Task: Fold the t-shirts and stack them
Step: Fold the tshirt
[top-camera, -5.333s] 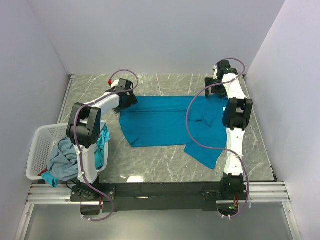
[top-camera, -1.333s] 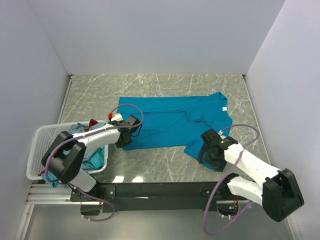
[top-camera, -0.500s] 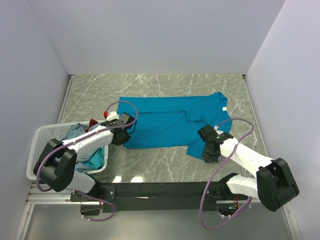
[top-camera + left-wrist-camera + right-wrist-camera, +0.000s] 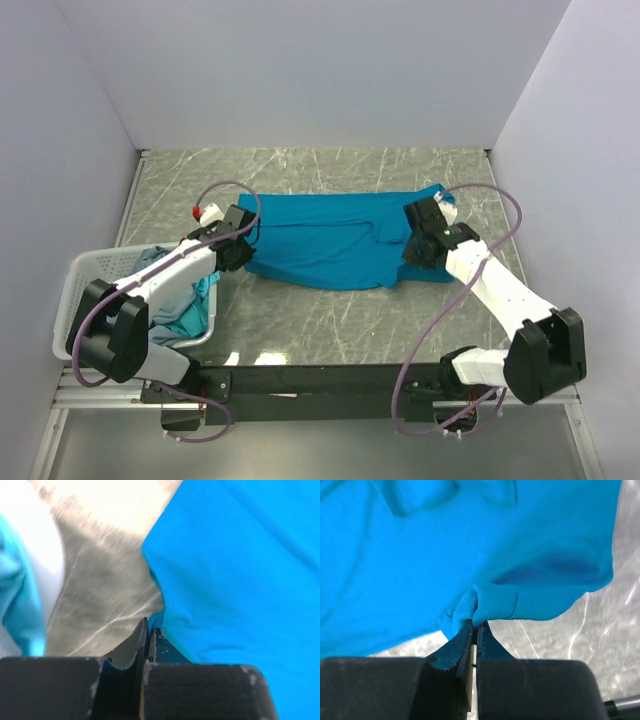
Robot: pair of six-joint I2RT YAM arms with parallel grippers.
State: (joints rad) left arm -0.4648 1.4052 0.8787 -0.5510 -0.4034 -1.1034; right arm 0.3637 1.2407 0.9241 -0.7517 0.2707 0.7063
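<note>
A bright teal-blue t-shirt [image 4: 335, 240] lies spread on the marble table, its near part lifted and doubled toward the back. My left gripper [image 4: 238, 254] is shut on the shirt's near left edge [image 4: 165, 615], the cloth pinched at the tips of the left gripper [image 4: 149, 626]. My right gripper [image 4: 417, 246] is shut on a bunched hem [image 4: 470, 605] at the shirt's right side, the fold caught in the right gripper [image 4: 475, 626]. More t-shirts, grey-blue [image 4: 150, 263] and teal [image 4: 190, 312], lie heaped in the basket.
A white lattice basket [image 4: 76, 285] stands at the near left, close to my left arm. Grey walls close in the table on three sides. Bare marble [image 4: 330, 320] shows in front of the shirt and along the back [image 4: 300, 165].
The right gripper has shut on the shirt's near right hem. Both grippers have moved away from the near edge toward the back, drawing the shirt's near part up and over.
</note>
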